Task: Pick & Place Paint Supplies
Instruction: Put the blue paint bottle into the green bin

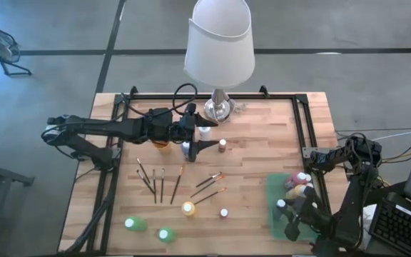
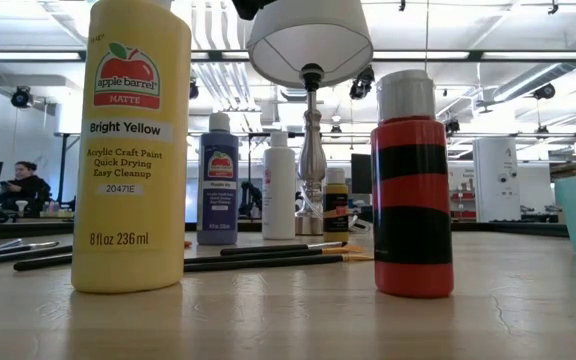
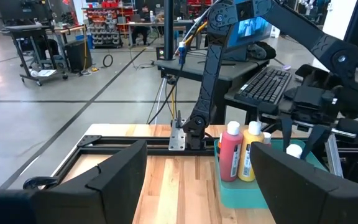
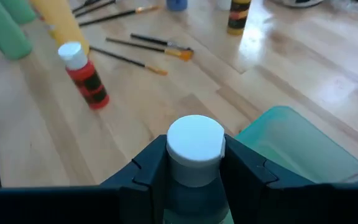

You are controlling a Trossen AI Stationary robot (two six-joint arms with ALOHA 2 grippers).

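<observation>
A: Right gripper (image 4: 194, 163) clasps a white-capped bottle (image 4: 195, 144) over the green tray's (image 4: 303, 140) edge?
B: Yes, placing step; next, lower and release. Left gripper (image 1: 204, 145), jaws wide and empty, waits high above bottles near the lamp (image 1: 220, 50).

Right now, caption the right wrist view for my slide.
Right pincer grips a white-capped bottle beside the green tray.
</observation>
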